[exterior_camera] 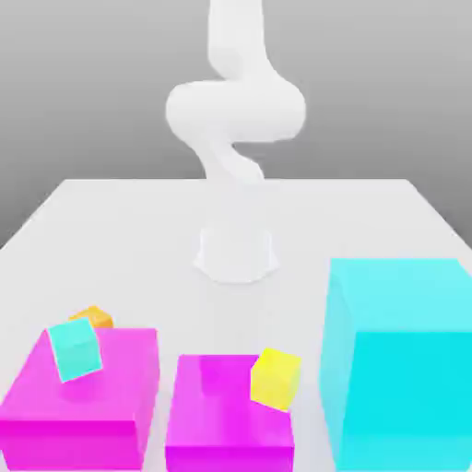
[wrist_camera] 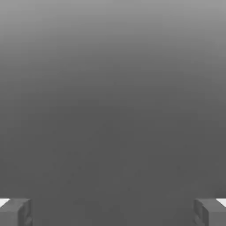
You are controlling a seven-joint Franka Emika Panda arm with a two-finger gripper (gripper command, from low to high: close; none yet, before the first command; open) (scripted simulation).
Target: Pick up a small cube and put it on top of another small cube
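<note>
Pincer (wrist_camera: 113, 214) wide, empty. Yellow cube (exterior_camera: 275, 377) tilts atop the middle magenta block (exterior_camera: 230, 415) (desk's near edge); teal cube (exterior_camera: 75, 349) likewise tilted, so either may slip when grasped.

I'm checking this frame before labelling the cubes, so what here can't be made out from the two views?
- Orange cube, exterior view: mostly hidden behind the small cyan cube; whether they touch is unclear.
- Large cyan block, exterior view: cut off by the right and bottom edges.
- Gripper, hand view: fingertips cut off at the lower corners, standing open with plain grey beyond, so what lies beneath it is unknown.
</note>
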